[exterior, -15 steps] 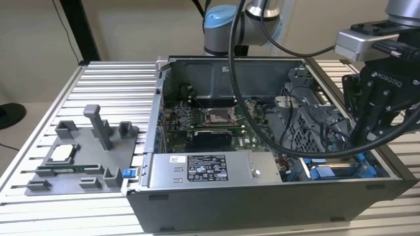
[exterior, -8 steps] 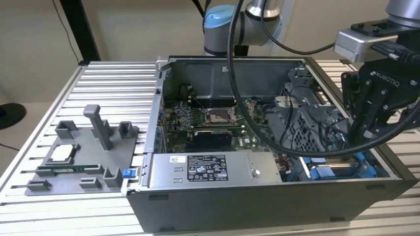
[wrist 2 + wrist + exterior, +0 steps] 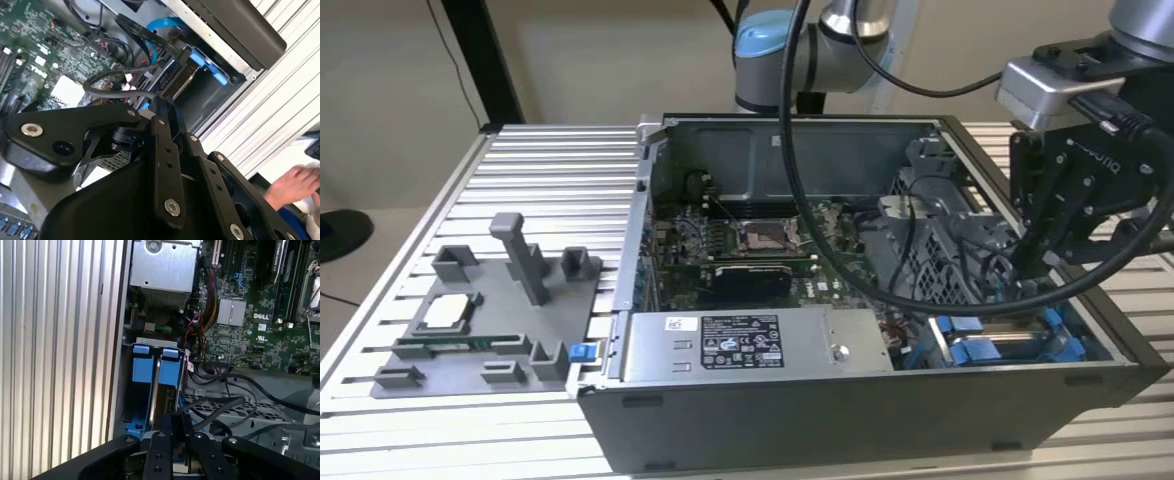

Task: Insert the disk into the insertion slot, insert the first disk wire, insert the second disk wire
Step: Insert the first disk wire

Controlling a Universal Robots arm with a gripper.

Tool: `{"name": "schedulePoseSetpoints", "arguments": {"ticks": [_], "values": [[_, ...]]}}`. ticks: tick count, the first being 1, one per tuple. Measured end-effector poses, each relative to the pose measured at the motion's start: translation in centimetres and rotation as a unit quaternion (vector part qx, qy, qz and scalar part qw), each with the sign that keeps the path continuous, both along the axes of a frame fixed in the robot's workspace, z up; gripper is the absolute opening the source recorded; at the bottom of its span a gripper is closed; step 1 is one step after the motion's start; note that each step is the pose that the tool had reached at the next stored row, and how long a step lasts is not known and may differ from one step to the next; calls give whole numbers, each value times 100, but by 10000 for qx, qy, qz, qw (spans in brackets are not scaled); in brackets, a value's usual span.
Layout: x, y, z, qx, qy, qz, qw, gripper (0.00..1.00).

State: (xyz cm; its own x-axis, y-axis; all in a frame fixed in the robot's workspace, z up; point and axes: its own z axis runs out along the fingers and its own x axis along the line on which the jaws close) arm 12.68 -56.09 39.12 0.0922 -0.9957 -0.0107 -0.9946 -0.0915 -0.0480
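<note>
Partly hidden, disk (image 3: 170, 372) edge-on, tool (image 3: 174, 419) close by

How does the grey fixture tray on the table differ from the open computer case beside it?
The fixture tray is low, light grey, with upright posts; the computer case is a taller, dark box. The tray lies toward the exterior view's left, the case toward its right. The tray carries a few small parts; the case, open on top, shows a green circuit board. Both rest on the ribbed metal table.

Ribbed metal table (image 3: 534, 160) carries open computer case (image 3: 854, 420) and grey, probably plastic, fixture tray (image 3: 507, 312).
</note>
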Motion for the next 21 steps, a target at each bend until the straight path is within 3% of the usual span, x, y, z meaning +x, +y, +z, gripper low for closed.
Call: {"name": "schedulePoseSetpoints", "arguments": {"ticks": [3, 7, 9, 11, 16, 17, 21], "values": [[0, -23, 0, 50, 1, -12, 10000, 0], [1, -41, -4, 51, 27, -100, 9999, 0], [2, -49, -4, 50, 61, -142, 9999, 0], [1, -59, -4, 49, 124, -173, 9998, 0], [7, -81, -5, 41, 427, -210, 9989, 0], [9, -81, -6, 40, 442, -212, 9988, 0], [12, -82, -6, 40, 442, -216, 9988, 0]]}}
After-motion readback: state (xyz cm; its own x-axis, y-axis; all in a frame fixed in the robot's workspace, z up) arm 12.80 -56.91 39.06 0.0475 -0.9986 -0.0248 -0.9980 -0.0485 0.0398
